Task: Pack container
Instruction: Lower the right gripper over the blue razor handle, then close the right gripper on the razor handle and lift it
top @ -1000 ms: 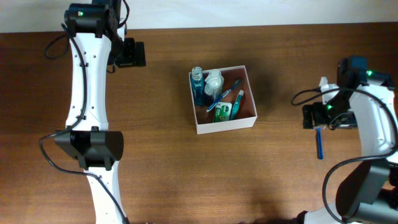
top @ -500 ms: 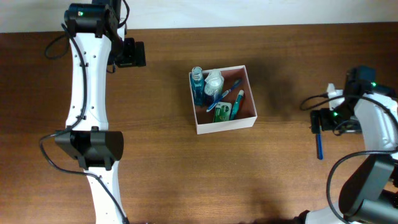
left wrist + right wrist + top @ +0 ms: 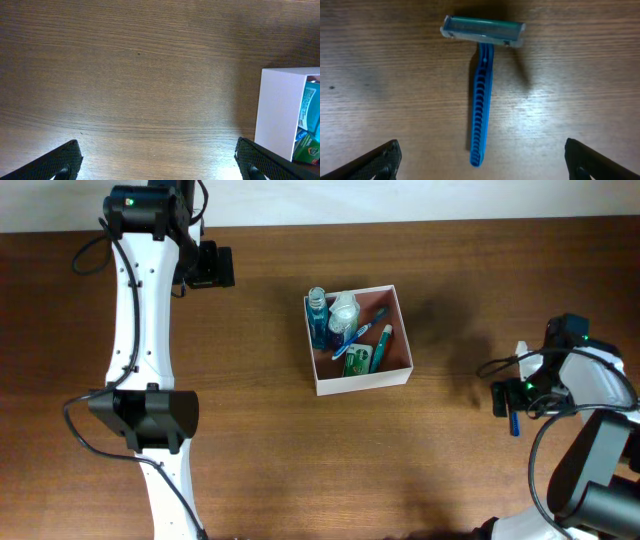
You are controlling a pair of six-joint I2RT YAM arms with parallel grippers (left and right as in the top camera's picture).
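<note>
One shift: right hand (image 3: 482, 165) now directly above blue razor (image 3: 481, 100), fingers (image 3: 380, 161) spread.

Light was soft and even. Glare brightened the table (image 3: 100, 145) just ahead of the left tool (image 3: 160, 164); the razor (image 3: 481, 100) lay sharp, casting a faint shadow.

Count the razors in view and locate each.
1. The blue razor lies on the table below the right end effector, outside the container; more could hide among its contents.
</note>
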